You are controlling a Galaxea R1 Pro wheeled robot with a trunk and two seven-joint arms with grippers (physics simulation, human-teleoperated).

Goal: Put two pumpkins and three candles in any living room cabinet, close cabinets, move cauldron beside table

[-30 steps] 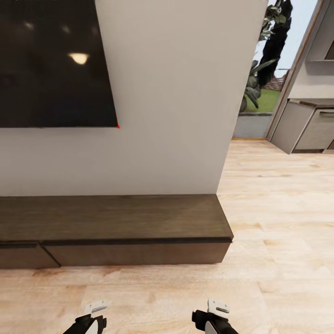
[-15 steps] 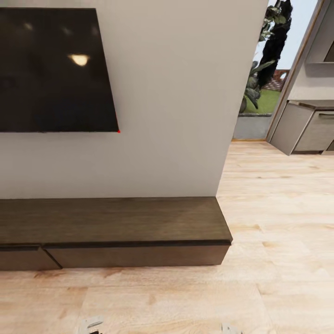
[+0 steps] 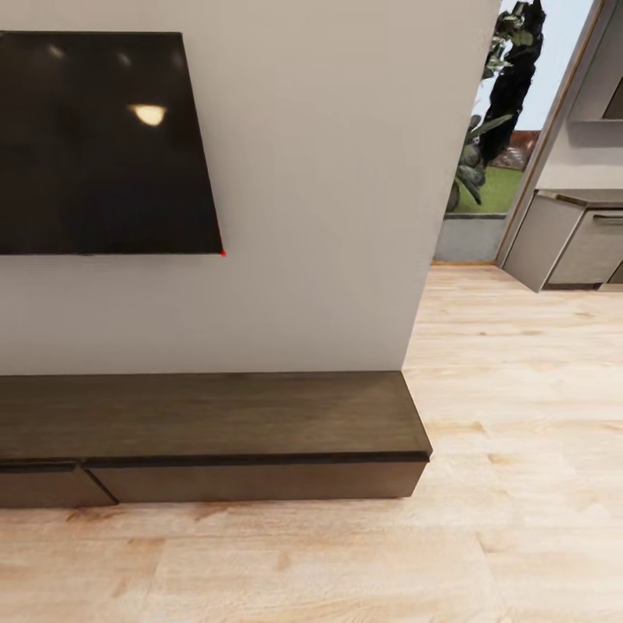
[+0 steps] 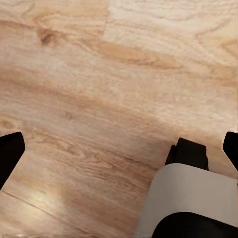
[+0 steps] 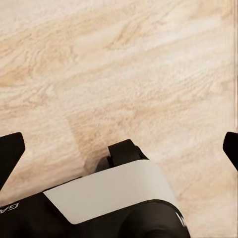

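Facing the wall, the robot is standing before the cabinet (image 3: 216, 433), the long low dark brown unit that is running from about 9 o'clock to 4 o'clock across the head view, with its flat fronts all looking shut. At 10 o'clock above it a black screen (image 3: 104, 143) is hanging on the white wall (image 3: 337, 190); at 2 o'clock a doorway is showing greenery (image 3: 484, 138), and further round at 3 o'clock grey kitchen units (image 3: 580, 242) are standing on the pale wood floor (image 3: 519, 415). No pumpkin, candle or cauldron is appearing anywhere, so the step in hand is probably one of travel or search, not grasping.

In the left wrist view the left gripper (image 4: 119, 146) is pointing down at bare floorboards, its dark fingertips (image 4: 10, 151) sitting far apart at the picture's edges with nothing between them: released. In the right wrist view the right gripper (image 5: 119, 148) is likewise spread wide over the floor, one finger (image 5: 10, 148) at each edge, empty.

To do this well, the base should be turning slowly until the small orange and olive things come into sight, both arms tucked low and clear of the cabinet's corner at 4 o'clock. Noting which front is nearest now would be saving time when a compartment has to be opened.
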